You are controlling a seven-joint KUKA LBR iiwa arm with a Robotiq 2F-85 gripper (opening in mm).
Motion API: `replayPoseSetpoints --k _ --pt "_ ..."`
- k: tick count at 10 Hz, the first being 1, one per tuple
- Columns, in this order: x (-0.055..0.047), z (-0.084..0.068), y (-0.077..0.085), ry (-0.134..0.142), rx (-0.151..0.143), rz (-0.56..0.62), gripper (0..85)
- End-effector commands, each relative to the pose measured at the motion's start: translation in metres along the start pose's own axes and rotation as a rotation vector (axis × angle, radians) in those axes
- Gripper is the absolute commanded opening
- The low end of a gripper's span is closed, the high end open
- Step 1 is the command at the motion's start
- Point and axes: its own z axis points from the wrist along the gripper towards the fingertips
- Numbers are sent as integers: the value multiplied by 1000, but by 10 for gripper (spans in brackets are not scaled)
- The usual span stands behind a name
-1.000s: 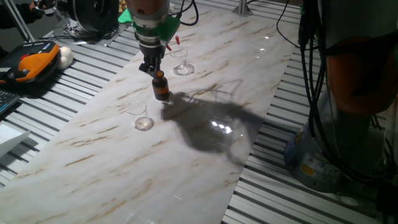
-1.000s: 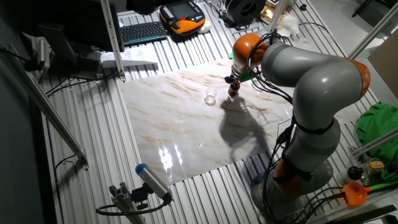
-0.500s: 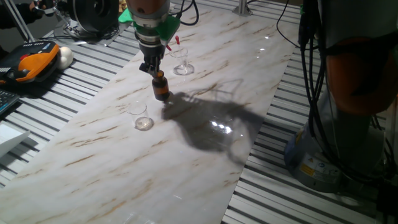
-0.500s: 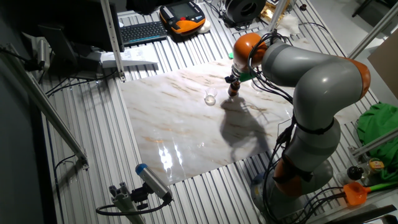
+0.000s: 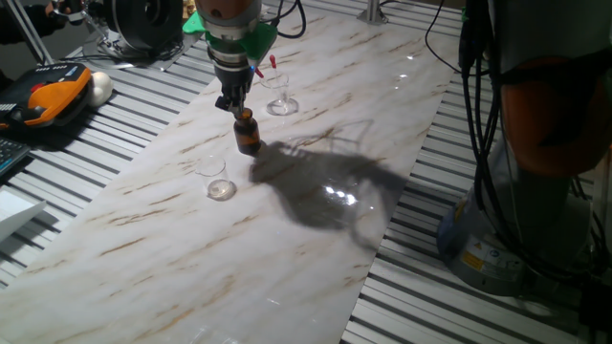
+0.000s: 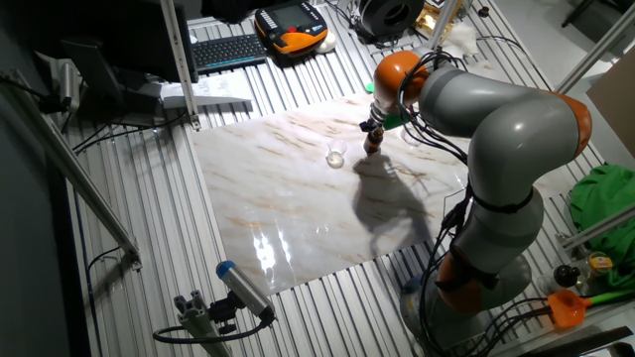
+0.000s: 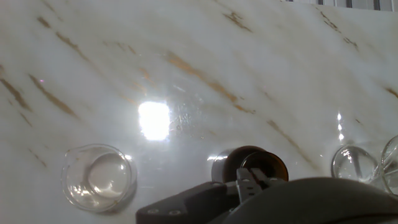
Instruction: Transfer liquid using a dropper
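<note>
My gripper (image 5: 235,103) hangs straight above the small brown amber bottle (image 5: 248,134), fingertips just over its mouth. In the hand view the fingers (image 7: 249,180) look pressed together over the bottle's top (image 7: 256,163), with nothing visible between them. Two droppers show only as small red bulbs (image 5: 272,61) sticking up from a stemmed glass (image 5: 281,98) behind the bottle. A small clear beaker (image 5: 218,179) stands in front left of the bottle and also shows in the hand view (image 7: 99,177). In the other fixed view the gripper (image 6: 371,127), bottle (image 6: 372,145) and beaker (image 6: 336,154) are small.
The marble board (image 5: 316,239) lies on a slatted metal table. An orange pendant (image 5: 48,100) and cables lie off the board's far left. The arm's base and cables (image 5: 535,143) stand at the right. A glass foot (image 7: 353,163) shows at the right of the hand view.
The gripper has stayed above the bottle's top. The bottle, the beaker and the glass have not moved.
</note>
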Motion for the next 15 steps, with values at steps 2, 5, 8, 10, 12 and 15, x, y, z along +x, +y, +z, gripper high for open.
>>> replayPoseSetpoints --k 2,5,8,10,12,15 --pt "0 0 0 -1 18 10 0" --pt "0 -1 -1 -13 36 23 340" --pt "0 -1 -1 -17 35 26 340" --pt "0 0 -1 -17 33 26 340" --pt "0 3 -1 -19 32 27 340" --pt "1 7 -2 -20 47 22 340"
